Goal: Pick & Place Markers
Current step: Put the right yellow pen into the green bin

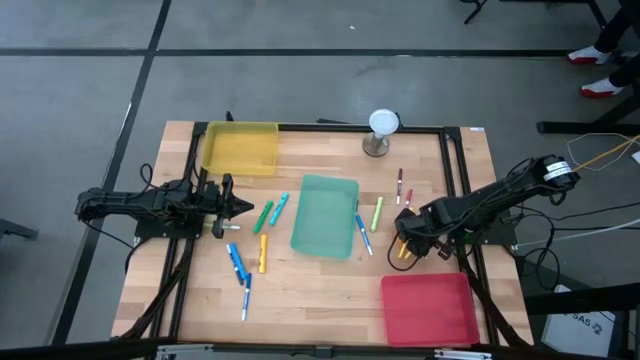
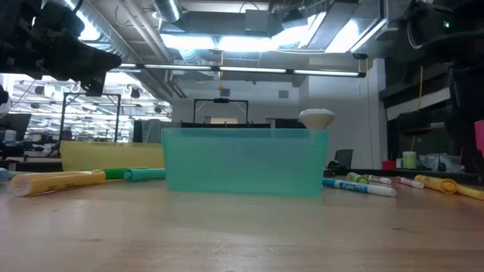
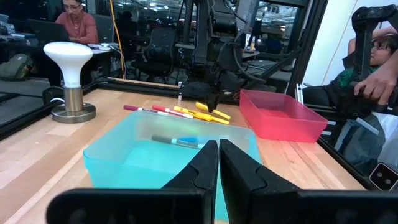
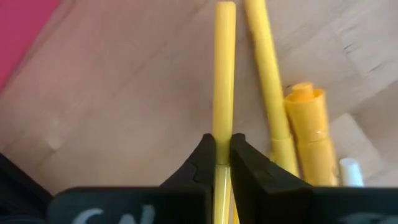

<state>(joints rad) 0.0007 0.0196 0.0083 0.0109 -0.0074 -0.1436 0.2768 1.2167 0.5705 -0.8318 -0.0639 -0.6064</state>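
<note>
Between the right gripper's (image 4: 222, 151) dark jaws sits a thin yellow marker (image 4: 224, 74), pinched along its smooth round barrel, which runs straight out ahead of the fingertips over the pale wood-grain bench (image 4: 124, 81). Just beside it, on the far side from the red tray (image 4: 18, 25), a second yellow marker (image 4: 266, 74) lies nearly parallel, and next to that a stubbier orange one (image 4: 308, 134) with an orange tip showing. From above, this right gripper (image 1: 407, 246) hangs low over the bench's right part, just behind the flat red tray (image 1: 430, 308).

Across the bench, the left gripper (image 1: 243, 208) has its jaws pressed together on nothing, pointing toward the translucent teal tray (image 1: 325, 215); a blue-and-white marker (image 3: 177, 141) lies just beyond that tray, straight ahead of the closed tips (image 3: 218, 163). Just ahead of those jaws, green (image 1: 263, 217) and teal (image 1: 278, 208) markers lie on the wood; blue markers (image 1: 236, 263) and an orange one (image 1: 263, 253) sit off to the side nearer the bench's front edge. Beyond the teal tray lie a light-green marker (image 1: 377, 213) and two slim red-tipped white ones (image 1: 400, 186). A yellow tray (image 1: 240, 148) sits at the back corner, and a white mushroom-shaped lamp (image 1: 382, 130) on a metal base stands at the back edge.
</note>
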